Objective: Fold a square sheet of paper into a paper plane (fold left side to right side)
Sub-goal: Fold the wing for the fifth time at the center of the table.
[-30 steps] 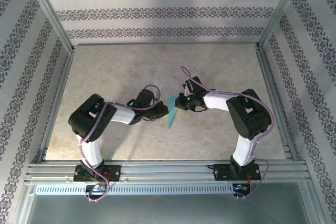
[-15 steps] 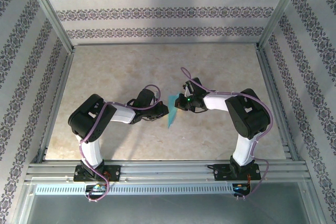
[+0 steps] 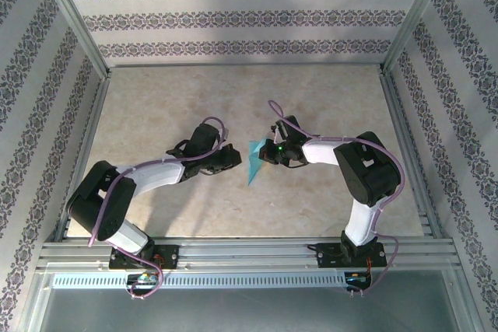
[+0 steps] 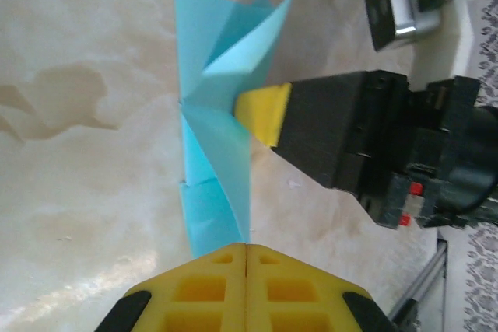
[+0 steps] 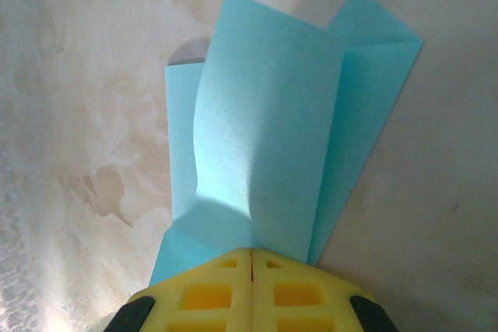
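The cyan-blue paper (image 3: 254,162) is a creased, partly folded shape standing up at mid-table between both grippers. My right gripper (image 3: 268,153) is shut on it. In the right wrist view the paper's flaps (image 5: 272,138) fan out from the shut tips of that gripper (image 5: 251,251). In the left wrist view its yellow fingertip (image 4: 263,114) presses the paper's middle (image 4: 218,153). My left gripper (image 3: 235,161) is shut. The paper's narrow tail is clear of its tips (image 4: 247,246).
The beige marbled table (image 3: 327,99) is fenced by aluminium rails (image 3: 249,248) at front and sides, with patterned walls behind. Both arms bend inward over the middle. Purple cables loop above each wrist.
The left arm has lifted, its elbow swinging down to the left and its gripper pulling slightly left. The right arm and the paper have barely moved.
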Robot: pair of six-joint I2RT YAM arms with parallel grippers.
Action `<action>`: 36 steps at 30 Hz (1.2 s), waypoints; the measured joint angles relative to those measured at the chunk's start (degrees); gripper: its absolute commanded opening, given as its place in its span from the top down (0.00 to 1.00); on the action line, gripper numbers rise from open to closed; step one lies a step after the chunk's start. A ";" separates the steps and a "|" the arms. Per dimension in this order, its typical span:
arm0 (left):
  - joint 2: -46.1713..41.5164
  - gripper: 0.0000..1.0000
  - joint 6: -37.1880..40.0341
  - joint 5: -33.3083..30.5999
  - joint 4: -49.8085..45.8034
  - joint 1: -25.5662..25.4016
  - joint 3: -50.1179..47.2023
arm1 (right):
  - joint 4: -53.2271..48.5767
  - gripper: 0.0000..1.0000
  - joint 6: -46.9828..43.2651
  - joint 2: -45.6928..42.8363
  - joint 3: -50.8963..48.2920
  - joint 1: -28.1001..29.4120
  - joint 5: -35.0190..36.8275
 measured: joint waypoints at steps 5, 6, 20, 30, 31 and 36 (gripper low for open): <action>3.61 0.99 -1.31 4.39 0.13 -1.88 3.15 | 0.00 1.00 0.00 0.00 0.00 0.00 -0.02; 4.70 0.99 -1.51 4.68 0.15 -2.58 3.93 | 0.02 1.00 0.00 0.00 -0.02 0.00 -0.02; 11.69 1.00 -1.66 5.86 -0.04 -4.70 7.26 | 0.20 1.00 -0.02 0.00 -0.11 0.00 -0.07; 13.81 1.00 -0.85 5.44 -0.46 -4.70 7.26 | 0.20 1.00 -0.02 0.00 -0.11 0.00 -0.09; 13.84 1.00 -0.85 5.44 -0.48 -4.70 7.26 | 0.20 1.00 -0.02 0.00 -0.11 0.00 -0.09; 14.62 1.00 -0.85 5.44 -0.46 -4.72 7.23 | 0.20 1.00 -0.02 0.00 -0.11 0.00 -0.09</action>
